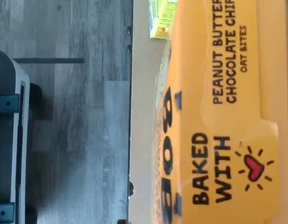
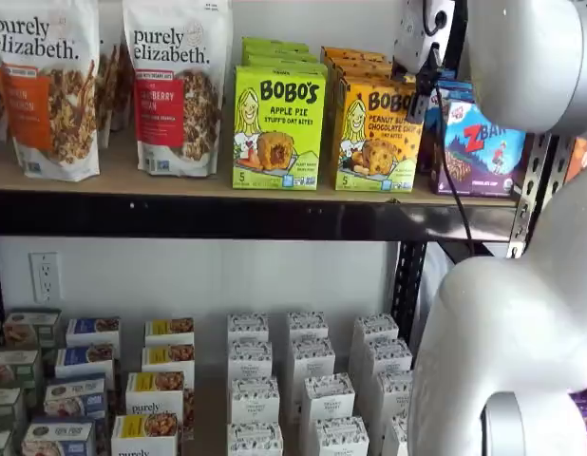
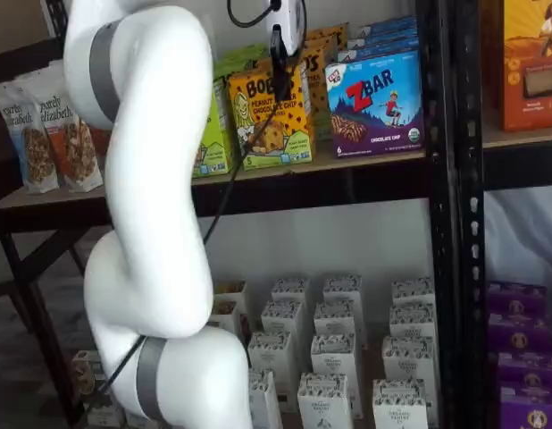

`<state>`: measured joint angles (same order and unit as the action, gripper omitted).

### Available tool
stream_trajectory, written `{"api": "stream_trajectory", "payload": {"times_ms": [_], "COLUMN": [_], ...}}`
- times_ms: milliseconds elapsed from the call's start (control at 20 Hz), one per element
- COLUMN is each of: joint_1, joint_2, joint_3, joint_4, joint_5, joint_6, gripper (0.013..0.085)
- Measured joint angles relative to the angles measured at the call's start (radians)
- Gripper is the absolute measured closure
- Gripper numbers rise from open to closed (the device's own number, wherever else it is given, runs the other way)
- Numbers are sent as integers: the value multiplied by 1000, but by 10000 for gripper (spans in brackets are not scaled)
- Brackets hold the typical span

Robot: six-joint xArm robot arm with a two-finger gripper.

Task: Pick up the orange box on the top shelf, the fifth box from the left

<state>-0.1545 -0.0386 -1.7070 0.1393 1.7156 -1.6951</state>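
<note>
The orange box point(image 2: 374, 133) reads "BOBO'S PEANUT BUTTER CHOCOLATE CHIP" and stands upright at the front of the top shelf point(image 2: 132, 178), with more orange cartons behind it. It also shows in a shelf view point(image 3: 269, 121). Its top face fills the right part of the wrist view point(image 1: 228, 116), very close, beside a strip of tan shelf board point(image 1: 141, 116). My gripper point(image 2: 423, 78) is at the box's upper right corner, and in a shelf view point(image 3: 280, 67) a single black finger hangs over the box's upper front. No gap between fingers shows, so its state is unclear.
A lime-green Apple Pie carton point(image 2: 277, 128) stands left of the orange box and a blue ZBar box point(image 2: 483, 142) right of it. Granola bags point(image 2: 175, 85) stand further left. Small white boxes point(image 2: 303, 380) fill the lower level. A dark upright point(image 3: 446, 179) stands to the right.
</note>
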Motion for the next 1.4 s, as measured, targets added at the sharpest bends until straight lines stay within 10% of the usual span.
{"api": "stream_trajectory", "payload": {"times_ms": [350,1400], "joint_1": [3,6], "joint_2": [-6,-2], "joint_3": [15,8], "joint_4": [5,20], "joint_5": [-7,15], "joint_6": [3,9], "gripper": [330,330]}}
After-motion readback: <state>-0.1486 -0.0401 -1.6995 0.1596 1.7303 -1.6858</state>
